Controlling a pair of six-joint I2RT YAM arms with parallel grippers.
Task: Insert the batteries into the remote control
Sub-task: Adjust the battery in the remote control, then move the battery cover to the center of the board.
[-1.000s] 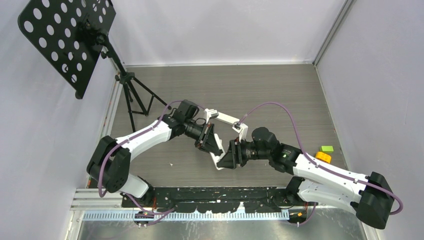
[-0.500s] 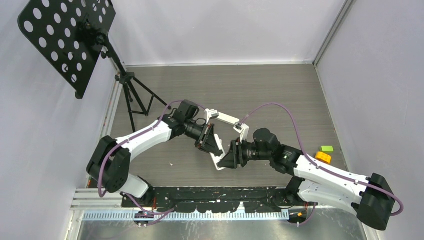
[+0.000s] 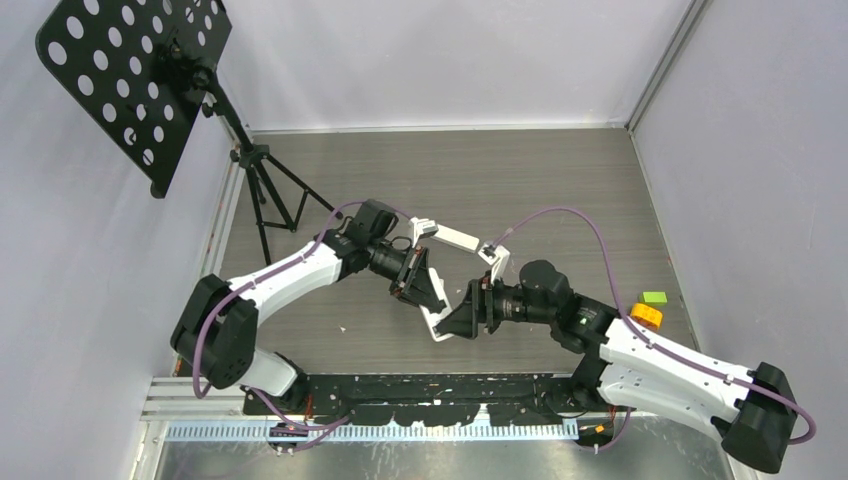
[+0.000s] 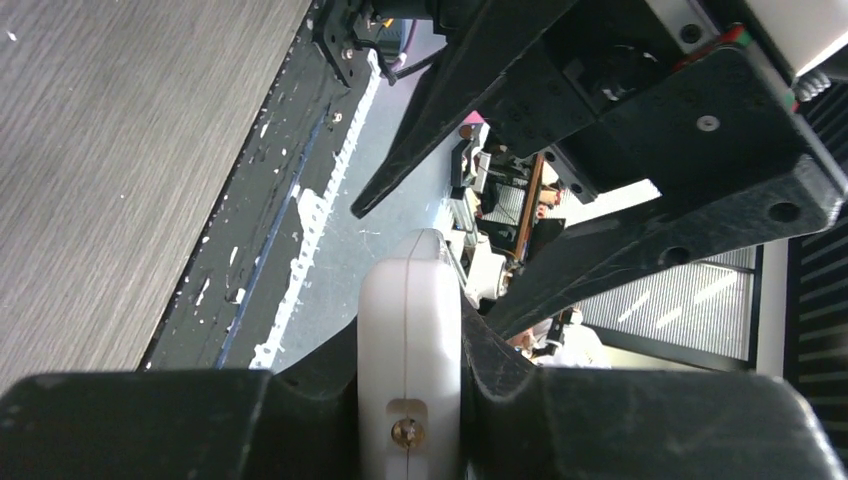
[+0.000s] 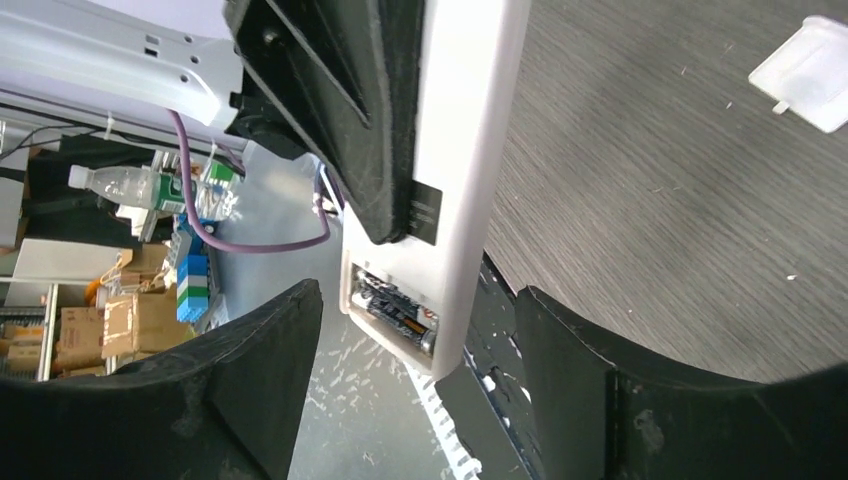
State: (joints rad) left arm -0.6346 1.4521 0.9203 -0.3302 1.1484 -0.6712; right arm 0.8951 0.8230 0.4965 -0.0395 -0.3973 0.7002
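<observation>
My left gripper [image 3: 424,289] is shut on a white remote [image 3: 436,323] and holds it off the table; in the left wrist view the remote [image 4: 410,330] is edge-on between the fingers [image 4: 505,370]. In the right wrist view the remote's [image 5: 465,150] open compartment faces the camera, with dark batteries [image 5: 397,309] lying in it. My right gripper [image 5: 417,335] is open and empty, one finger on each side of that end without touching it; it also shows in the top view [image 3: 462,318]. No loose batteries are in view.
A second white remote [image 3: 455,238] lies on the table behind the grippers. A small white cover [image 5: 810,72] lies on the wood. An orange-yellow block [image 3: 646,315] and a green block [image 3: 654,297] sit at the right. A music stand [image 3: 130,80] stands at the back left.
My right arm's wrist and forearm have shifted to the right and a little nearer; its gripper stays at the remote's lower end. The left arm and the remote have not moved.
</observation>
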